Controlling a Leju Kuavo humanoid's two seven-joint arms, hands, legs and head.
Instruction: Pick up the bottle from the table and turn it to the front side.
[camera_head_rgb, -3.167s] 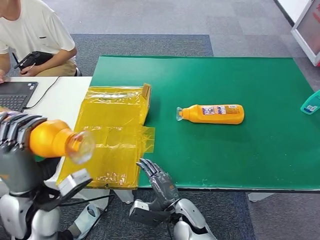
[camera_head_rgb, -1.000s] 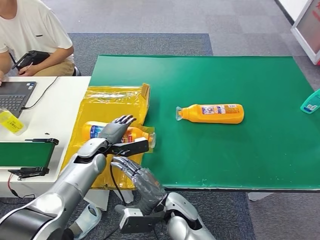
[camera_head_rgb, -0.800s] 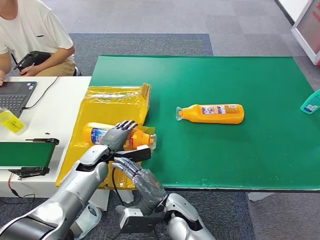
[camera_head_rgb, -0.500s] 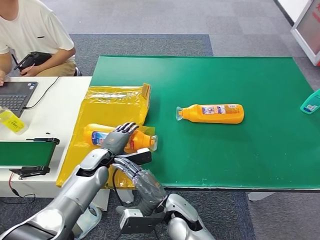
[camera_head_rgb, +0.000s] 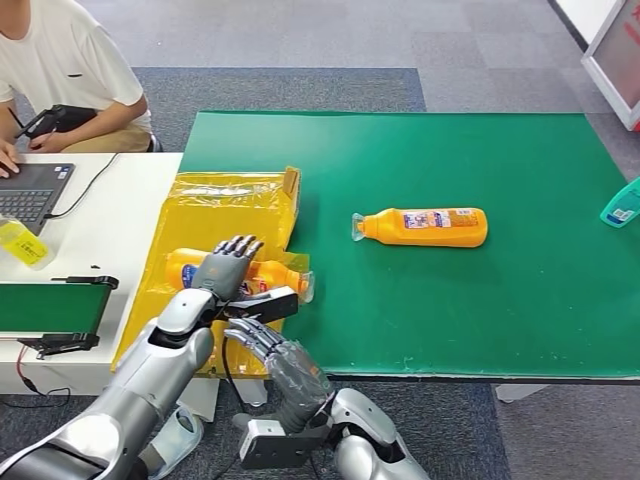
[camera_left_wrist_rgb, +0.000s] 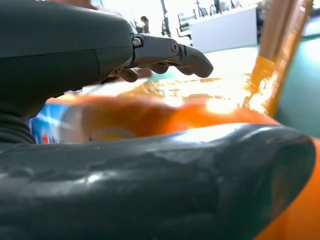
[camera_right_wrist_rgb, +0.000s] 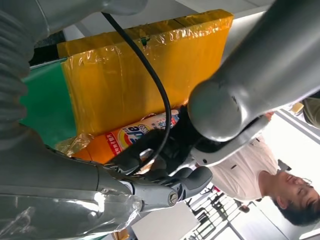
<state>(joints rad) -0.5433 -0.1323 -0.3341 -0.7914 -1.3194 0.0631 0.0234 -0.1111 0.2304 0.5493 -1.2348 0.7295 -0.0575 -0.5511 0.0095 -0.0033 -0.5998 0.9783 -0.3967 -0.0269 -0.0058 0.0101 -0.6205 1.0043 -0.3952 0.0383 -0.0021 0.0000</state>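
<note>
An orange bottle (camera_head_rgb: 275, 274) with a blue-and-red label lies on its side on the yellow taped sheet (camera_head_rgb: 226, 205), neck toward the green mat. My left hand (camera_head_rgb: 225, 264) hovers over its body with fingers straight and spread, not wrapped around it. In the left wrist view the bottle (camera_left_wrist_rgb: 151, 112) lies between the thumb (camera_left_wrist_rgb: 158, 185) and the extended fingers (camera_left_wrist_rgb: 177, 52). My right hand (camera_head_rgb: 278, 362) is over the table's front edge, fingers apart, holding nothing. A second orange bottle (camera_head_rgb: 423, 227) lies on the green mat (camera_head_rgb: 453, 330).
A person sits at the back left by a laptop (camera_head_rgb: 30, 190) on the white table. A small green belt unit (camera_head_rgb: 53, 305) and a yellow item (camera_head_rgb: 21, 243) are at the left. A teal object (camera_head_rgb: 623, 205) lies at the mat's right edge.
3.2 s ago my left hand held the bottle in the air at the left; now it lies on the yellow sheet. Over the last second the hand slid slightly back along it.
</note>
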